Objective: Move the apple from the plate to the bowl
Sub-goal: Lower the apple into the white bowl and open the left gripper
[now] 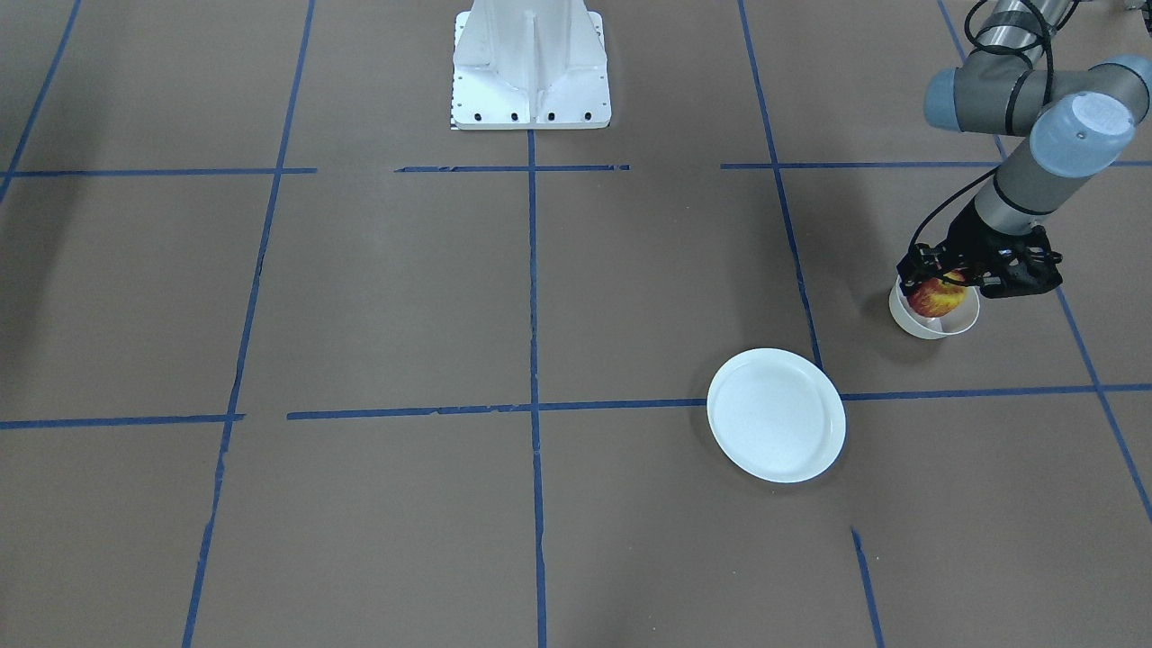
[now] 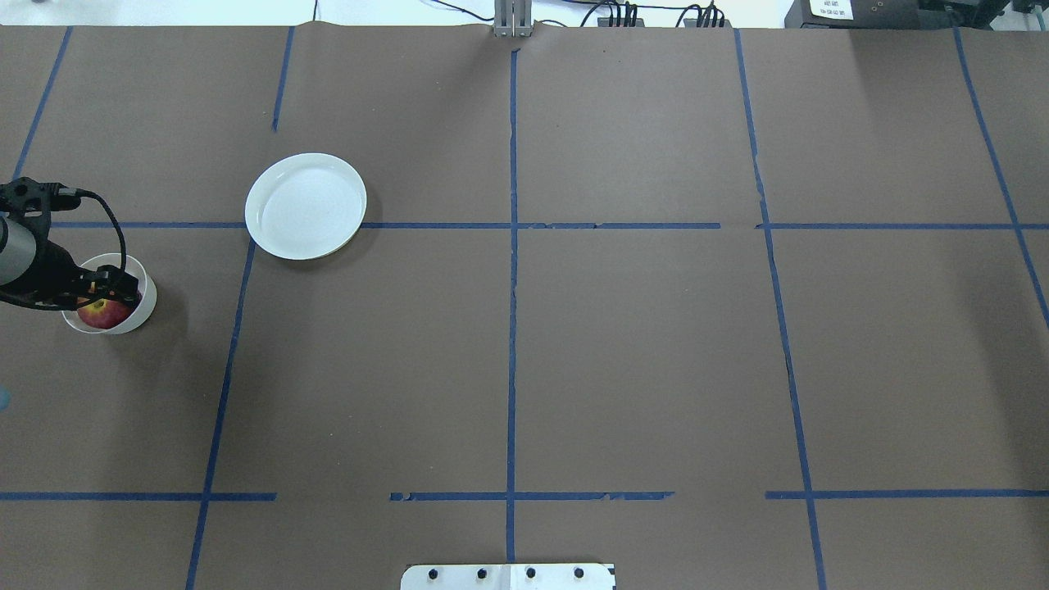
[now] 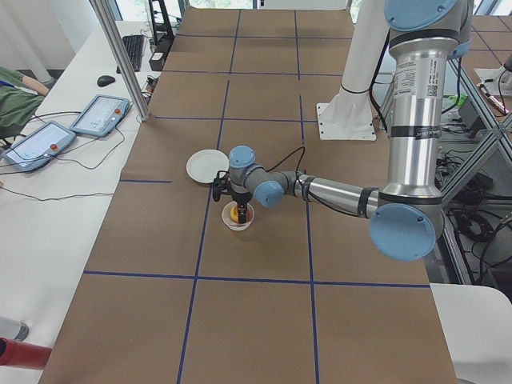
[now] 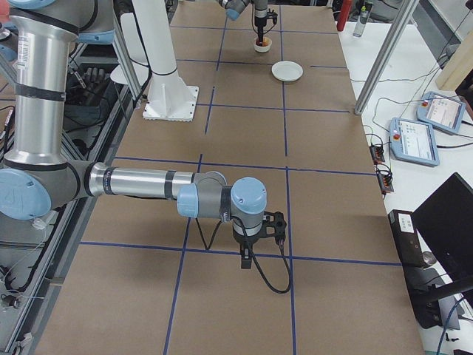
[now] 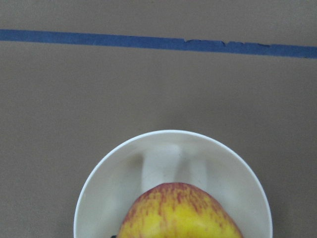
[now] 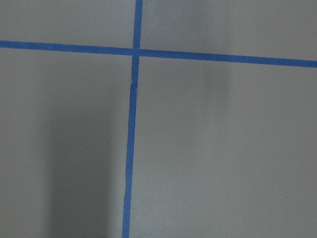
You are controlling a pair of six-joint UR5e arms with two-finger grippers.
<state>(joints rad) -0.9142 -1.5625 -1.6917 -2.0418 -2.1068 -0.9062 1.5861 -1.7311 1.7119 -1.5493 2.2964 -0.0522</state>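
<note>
The left claw (image 1: 937,281) releases the apple (image 1: 936,297) inside the bowl (image 1: 932,329), near the plate (image 1: 776,416). The right claw (image 4: 245,263) hangs over the tabletop (image 1: 360,297); I cannot tell whether it is clenched.

The apple (image 5: 181,213) — red-streaked over yellow — shows inside the rim of the bowl (image 5: 163,153), on the brown table (image 5: 74,99) below a blue tape line (image 5: 148,42).

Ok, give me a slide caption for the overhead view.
Left tool releases the apple in the mouth of the bowl; the plate lies empty nearby.
</note>
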